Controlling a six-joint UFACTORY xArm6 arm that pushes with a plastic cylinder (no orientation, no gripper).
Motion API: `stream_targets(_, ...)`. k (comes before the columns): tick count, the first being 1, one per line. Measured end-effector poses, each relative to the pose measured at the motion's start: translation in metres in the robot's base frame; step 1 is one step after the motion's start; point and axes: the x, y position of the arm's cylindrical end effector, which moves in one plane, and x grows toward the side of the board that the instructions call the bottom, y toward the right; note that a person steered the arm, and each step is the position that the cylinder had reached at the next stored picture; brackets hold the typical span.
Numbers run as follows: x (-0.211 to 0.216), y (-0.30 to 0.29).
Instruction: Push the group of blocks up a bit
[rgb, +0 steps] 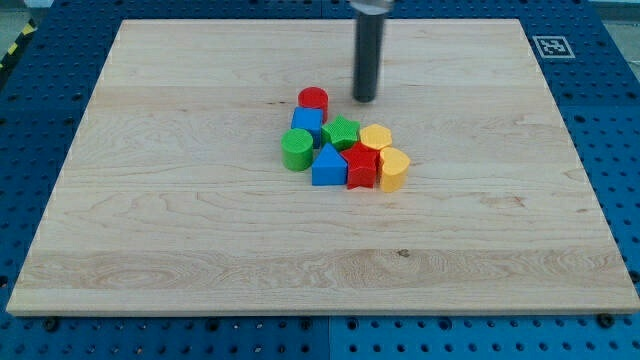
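Observation:
A tight group of small blocks sits a little above the middle of the wooden board (150, 220). It holds a red cylinder (313, 99), a blue cube (306, 122), a green cylinder (297, 149), a blue triangle (327, 166), a green star-like block (341, 133), a red star-like block (361, 166), a yellow hexagon-like block (375, 137) and a yellow heart-like block (394, 168). My tip (365, 99) is moving low over the board just above the group, to the right of the red cylinder, apart from all blocks.
A blue perforated table (610, 120) surrounds the board. A black-and-white marker tag (552, 46) lies by the board's top right corner.

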Motion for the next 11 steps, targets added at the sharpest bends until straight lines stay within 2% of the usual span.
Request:
stream_targets(1,0.015,0.068)
stream_targets(2,0.050,0.087)
stream_targets(3,0.123,0.089)
stream_targets(4,0.174,0.092)
stream_targets(6,0.184,0.052)
stream_targets(9,0.151,0.001)
stream_targets(11,0.130,-0.004)
